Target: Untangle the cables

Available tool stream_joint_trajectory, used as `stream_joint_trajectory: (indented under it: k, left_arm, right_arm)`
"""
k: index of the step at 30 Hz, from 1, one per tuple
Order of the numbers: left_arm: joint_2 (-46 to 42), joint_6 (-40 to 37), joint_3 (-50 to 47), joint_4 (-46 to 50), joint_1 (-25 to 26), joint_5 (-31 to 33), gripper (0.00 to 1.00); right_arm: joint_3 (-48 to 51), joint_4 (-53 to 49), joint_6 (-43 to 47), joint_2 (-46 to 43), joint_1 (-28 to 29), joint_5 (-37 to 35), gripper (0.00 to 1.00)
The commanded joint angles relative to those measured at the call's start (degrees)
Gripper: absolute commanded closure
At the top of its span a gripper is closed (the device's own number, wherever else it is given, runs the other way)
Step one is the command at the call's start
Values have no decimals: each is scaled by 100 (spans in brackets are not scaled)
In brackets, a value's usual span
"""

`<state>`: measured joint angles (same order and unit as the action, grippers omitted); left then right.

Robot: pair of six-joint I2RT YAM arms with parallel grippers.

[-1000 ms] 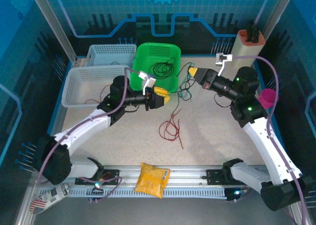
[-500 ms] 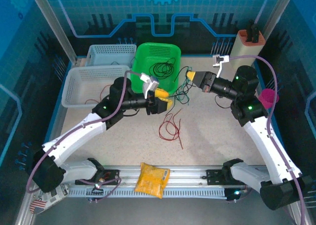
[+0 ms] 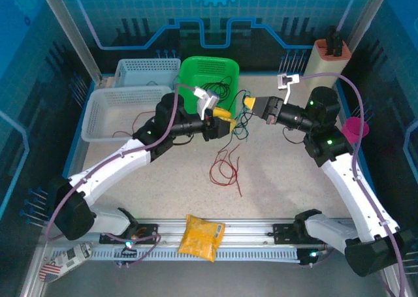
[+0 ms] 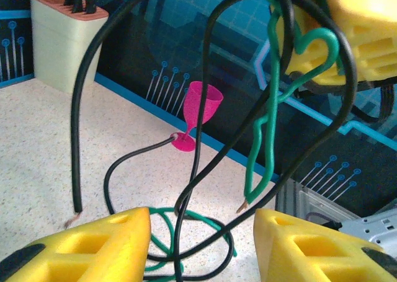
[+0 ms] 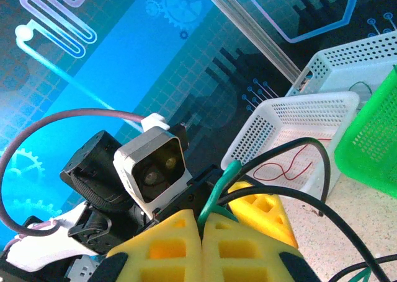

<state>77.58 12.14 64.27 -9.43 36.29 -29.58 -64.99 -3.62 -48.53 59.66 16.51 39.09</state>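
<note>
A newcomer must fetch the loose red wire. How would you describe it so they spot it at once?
Find the green basket at the back of the table, then come toward the near edge. The red wire lies there in loose loops on bare tabletop. Unlike the green and black wires hanging from the right gripper, nothing holds it.

Bright, even overhead light; soft shadows; close cables (image 4: 193, 164) slightly blurred

left claw (image 3: 226, 121) nearer right claw (image 3: 249, 103), straddling cables (image 4: 249, 176)
</note>
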Motion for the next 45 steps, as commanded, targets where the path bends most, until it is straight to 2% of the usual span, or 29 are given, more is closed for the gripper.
stream_joint_trajectory:
  k: [1,5,16,21,27,33,39,45]
  left_arm:
    - [72,141,152,-398,77,-391,51]
    - [92,175,165,-486,86,-464,52]
    - [126,211,217,-560,90,-549,64]
    - [118,211,197,-577,92,-576,65]
    - [38,136,155,-576,93,-627,78]
    - [-6,60,102,-589,89,-817,100]
    - [-124,-57,109,-460,41,-906,100]
    - [-260,-234,178,-301,-191,-1268,100]
  right_arm:
    - [-128,19,128,5,105,116,100]
    - [-115,36,126,19,141,146,100]
    - [-75,97,122,81,217,187,100]
    - [-84,80,133,142,240,204,100]
    - [-119,1,178,195,252,194,100]
    - [-167,-92,253,239,243,193,100]
    - [-310,-473,610,274,244,284,100]
    - [-602,-1318,1484,389,239,726,100]
